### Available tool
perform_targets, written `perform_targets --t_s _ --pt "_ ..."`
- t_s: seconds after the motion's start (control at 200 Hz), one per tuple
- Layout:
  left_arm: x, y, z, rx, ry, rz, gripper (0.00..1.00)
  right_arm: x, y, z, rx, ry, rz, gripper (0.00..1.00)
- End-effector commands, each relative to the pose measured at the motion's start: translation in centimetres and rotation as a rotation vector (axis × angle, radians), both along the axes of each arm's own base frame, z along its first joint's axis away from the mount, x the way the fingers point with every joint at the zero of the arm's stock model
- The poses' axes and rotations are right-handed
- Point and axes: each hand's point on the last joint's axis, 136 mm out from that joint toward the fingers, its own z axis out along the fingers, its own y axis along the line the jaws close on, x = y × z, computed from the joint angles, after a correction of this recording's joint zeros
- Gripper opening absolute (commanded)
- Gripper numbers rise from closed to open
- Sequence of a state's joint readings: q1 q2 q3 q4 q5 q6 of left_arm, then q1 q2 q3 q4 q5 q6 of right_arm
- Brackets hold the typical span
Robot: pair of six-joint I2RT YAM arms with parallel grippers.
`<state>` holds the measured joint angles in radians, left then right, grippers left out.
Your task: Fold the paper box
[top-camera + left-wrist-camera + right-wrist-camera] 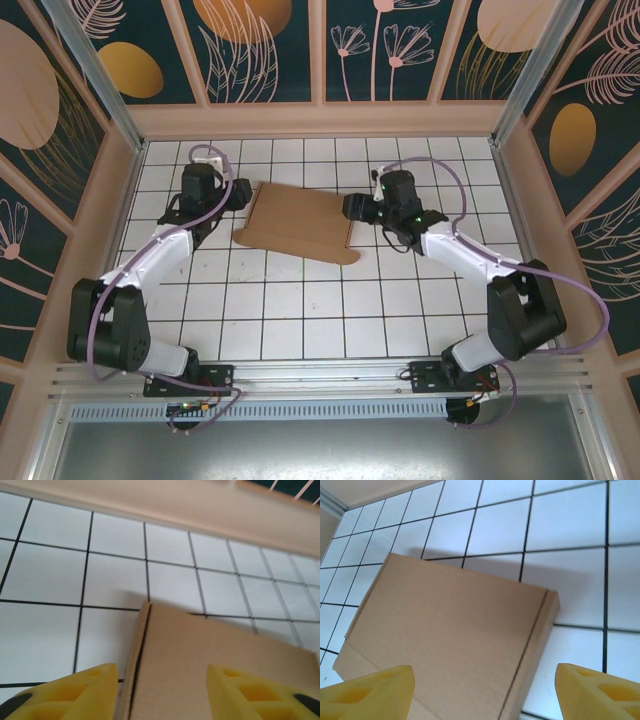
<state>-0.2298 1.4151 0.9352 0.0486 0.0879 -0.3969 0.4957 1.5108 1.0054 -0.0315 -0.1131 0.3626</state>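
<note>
– At the far middle of the white tiled table (300, 310), seen from above, the plain brown cardboard paper box (300, 225) lies flat, its long axis running left to right, one end toward each arm.
– Which arm is nearer?
– Neither by much: the left gripper (243, 195) and right gripper (350, 208) sit just beside its ends.
– Left wrist?
– Its yellow fingers (75, 695) are half open and hold nothing; a creased box edge lies between them.
– Right wrist?
– Spread wider and likewise empty, the box just ahead.

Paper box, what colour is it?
The paper box is plain brown cardboard, with no printing. The right wrist view shows it best.
</note>
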Motion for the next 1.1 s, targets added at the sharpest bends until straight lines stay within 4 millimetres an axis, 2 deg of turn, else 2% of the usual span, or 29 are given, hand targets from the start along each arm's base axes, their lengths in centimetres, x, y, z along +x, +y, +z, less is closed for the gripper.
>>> perform_targets --t_s 0.0,0.065,0.16,0.305,0.4,0.415,0.45,0.57,0.711,0.901,0.966,1.096 --pt "-2.5 -2.9 -1.6 -0.089 0.075 -0.016 0.48 1.8 1.8 -1.0 -0.072 0.01 0.083 0.76" --pt "-4.2 -4.0 -3.2 -0.165 0.145 0.007 0.46 3.1 2.8 -1.8 -0.101 0.024 0.11 0.76" --pt "-6.8 -4.1 -5.6 -0.295 0.237 0.074 0.43 4.8 4.2 -3.2 -0.15 0.033 0.143 0.76" --pt "-9.9 -4.4 -7.2 -0.424 0.307 0.135 0.43 6.8 6.1 -6.1 -0.259 0.046 0.2 0.77" --pt "-10.7 -4.8 -7.5 -0.518 0.317 0.134 0.46 7.8 6.1 -8.4 -0.315 0.089 0.192 0.77" --pt "-10.7 -4.8 -7.4 -0.526 0.311 0.135 0.47 7.5 6.8 -8.7 -0.329 0.088 0.205 0.77" --pt "-10.7 -4.7 -7.4 -0.53 0.298 0.138 0.47 7.4 6.9 -9.3 -0.352 0.094 0.202 0.77" --pt "-10.1 -4.4 -7.9 -0.469 0.301 0.149 0.49 6.8 5.9 -11.4 -0.419 0.124 0.167 0.76" --pt "-9.3 -4.2 -9.0 -0.408 0.329 0.169 0.49 4.6 3.9 -12.1 -0.421 0.164 0.094 0.74" --pt "-8.2 -4.5 -10.4 -0.357 0.355 0.168 0.48 -0.2 1.4 -12.0 -0.309 0.22 0.017 0.75" --pt "-7.4 -4.8 -10.6 -0.341 0.359 0.162 0.48 -2.0 0.9 -12.2 -0.274 0.248 0.01 0.74" --pt "-5.2 -6.1 -10.6 -0.322 0.369 0.127 0.47 -7.0 2.1 -11.9 -0.191 0.294 0.091 0.74"
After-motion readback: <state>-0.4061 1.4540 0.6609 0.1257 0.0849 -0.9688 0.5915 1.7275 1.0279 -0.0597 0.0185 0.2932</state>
